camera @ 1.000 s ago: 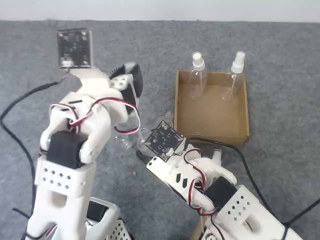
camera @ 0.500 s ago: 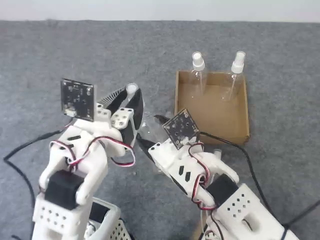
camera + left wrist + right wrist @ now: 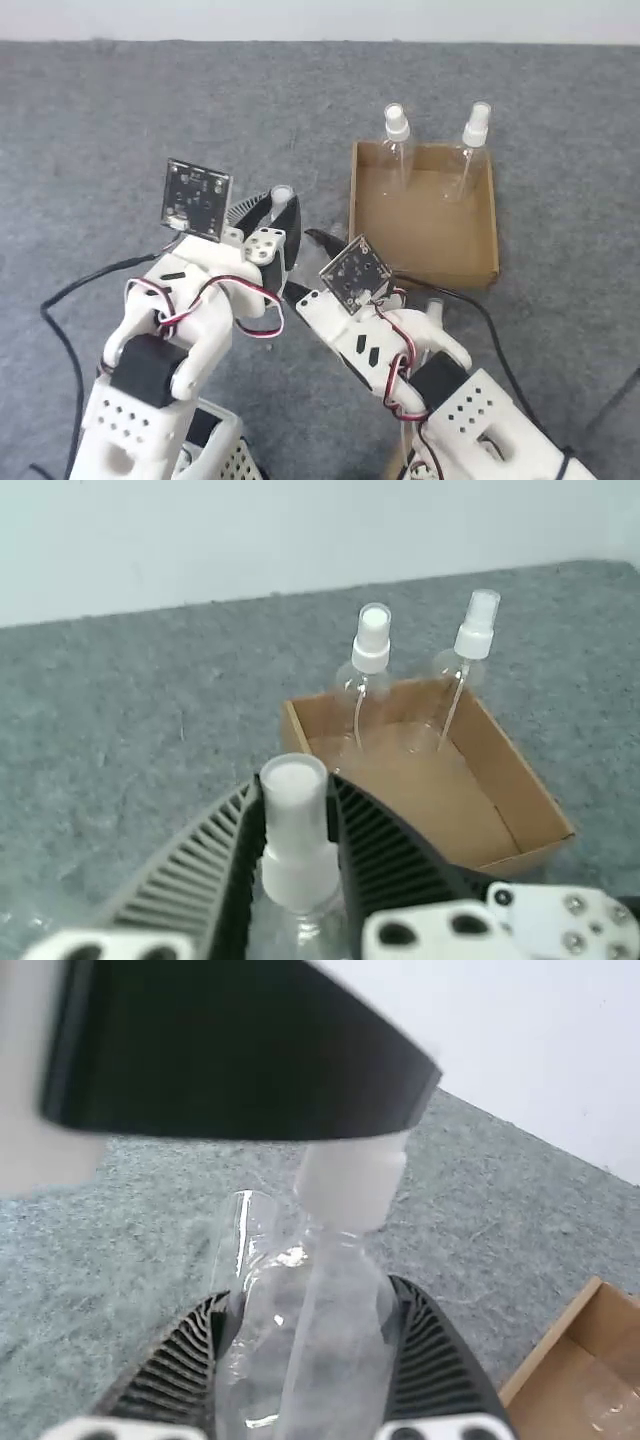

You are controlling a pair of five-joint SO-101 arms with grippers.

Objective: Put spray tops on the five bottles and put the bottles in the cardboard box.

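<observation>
As I view rig remotely: left gripper (image 3: 293, 795) clamped shut on white spray top (image 3: 293, 845), held upright. Right gripper (image 3: 305, 1305) closed round body of clear bottle (image 3: 290, 1360). Spray top sits at bottle's neck; whether seated, I cannot tell. Both grippers meet just beside cardboard box (image 3: 352, 205) on grey carpet (image 3: 150, 100). First capped bottle (image 3: 397, 135) and second capped bottle (image 3: 476, 130) upright inside box, at far wall.

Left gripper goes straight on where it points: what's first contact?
Likely the near wall of the cardboard box; depth unclear, so the left gripper could touch the grey mat first.
</observation>
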